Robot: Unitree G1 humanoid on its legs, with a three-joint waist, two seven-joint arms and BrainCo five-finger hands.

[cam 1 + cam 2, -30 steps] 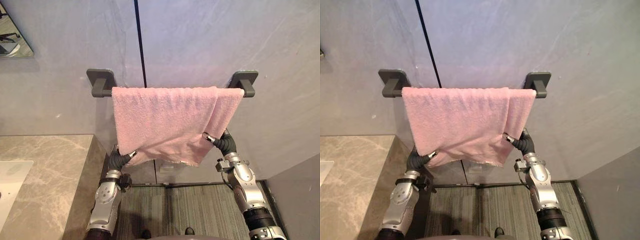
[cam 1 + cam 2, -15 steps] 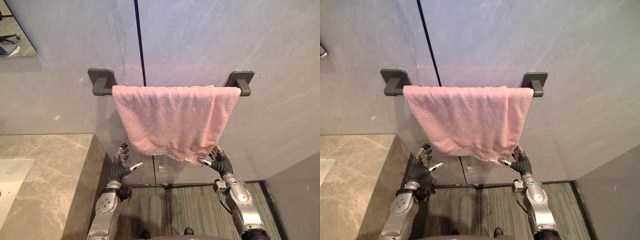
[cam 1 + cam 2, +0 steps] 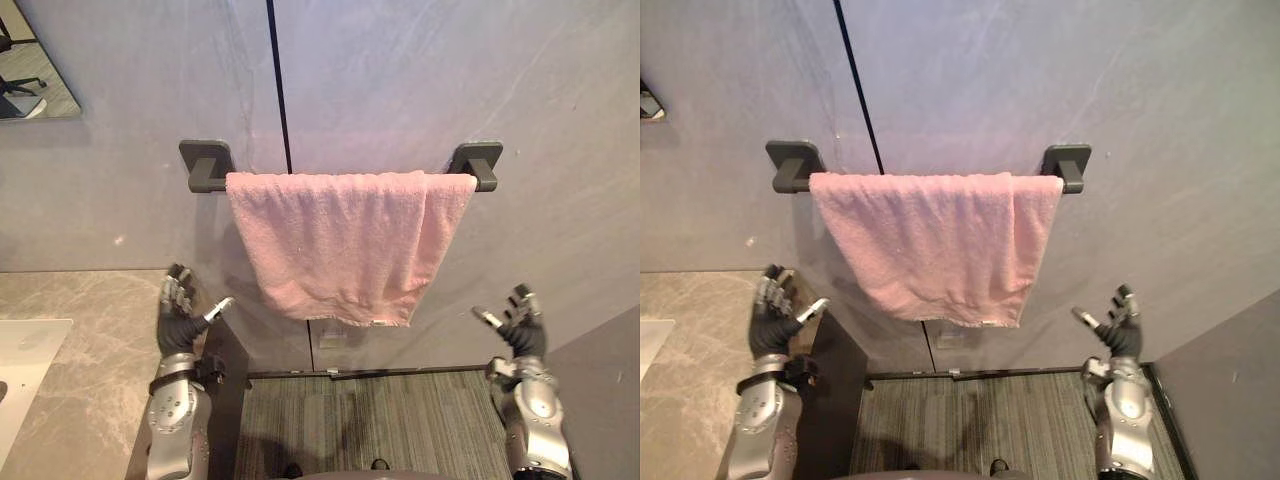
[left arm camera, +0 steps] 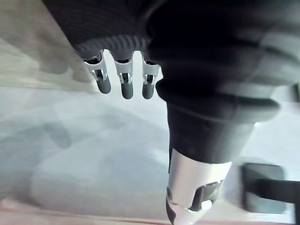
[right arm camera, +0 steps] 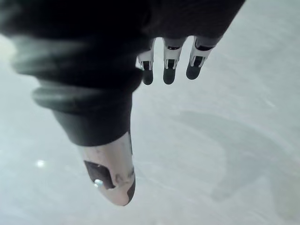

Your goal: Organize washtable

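Grey wall [image 3: 400, 80] ahead; marble worktop [image 3: 90, 330] at left. Pink towel [image 3: 340, 240] draped over dark rail [image 3: 205, 165] on the wall, right part doubled over. Left hand [image 3: 178, 318] open, fingers spread, low left of towel, apart. Right hand [image 3: 522, 330] open, low right, apart.

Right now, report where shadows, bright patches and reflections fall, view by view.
Left eye view: the pink towel throws a soft shadow on the grey wall along its left edge and below its hem; the wall is brightest above the towel bar; the mirror reflects a room. Right wrist view: a small glint sits on the wall past the right hand.
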